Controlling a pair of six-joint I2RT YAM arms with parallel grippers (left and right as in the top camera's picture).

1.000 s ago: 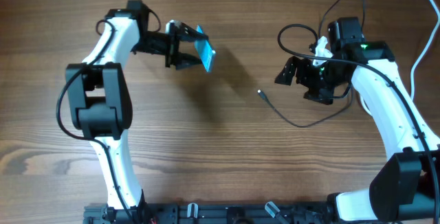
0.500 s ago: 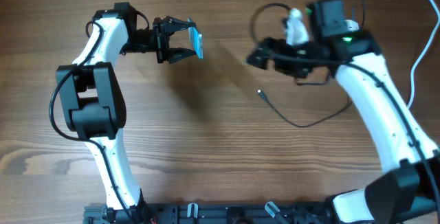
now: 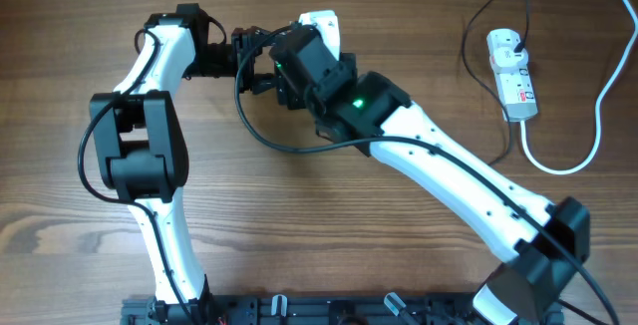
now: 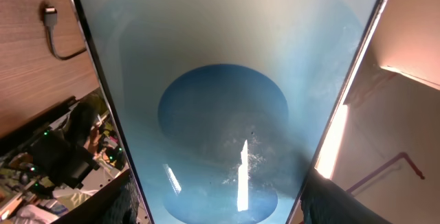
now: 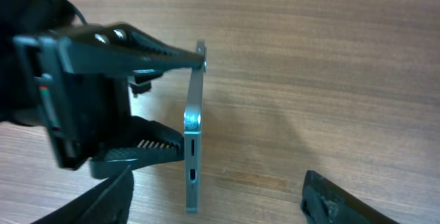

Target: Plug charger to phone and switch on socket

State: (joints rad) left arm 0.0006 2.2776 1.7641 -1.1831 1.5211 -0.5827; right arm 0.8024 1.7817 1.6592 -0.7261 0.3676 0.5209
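My left gripper [image 4: 220,207] is shut on the phone [image 4: 220,80], whose teal-blue screen fills the left wrist view. In the right wrist view the phone [image 5: 193,148] is held edge-on above the table, its port facing the camera. My right gripper [image 5: 220,200] is open and empty, one finger on each side of that phone edge. In the overhead view the right arm [image 3: 419,141] reaches across to the left gripper [image 3: 251,61] and hides most of the phone. The charger's connector [image 4: 48,12] lies on the table. Its cable [image 3: 485,11] runs from the socket [image 3: 513,74] at the back right.
A thick white cord [image 3: 598,116] loops from the socket towards the right edge. A black robot cable [image 3: 261,131] hangs in a loop under the right wrist. The table [image 3: 299,235] is brown wood.
My right arm has swung left from the socket across the table to the phone, uncovering the socket. The left gripper holding the phone rose slightly.
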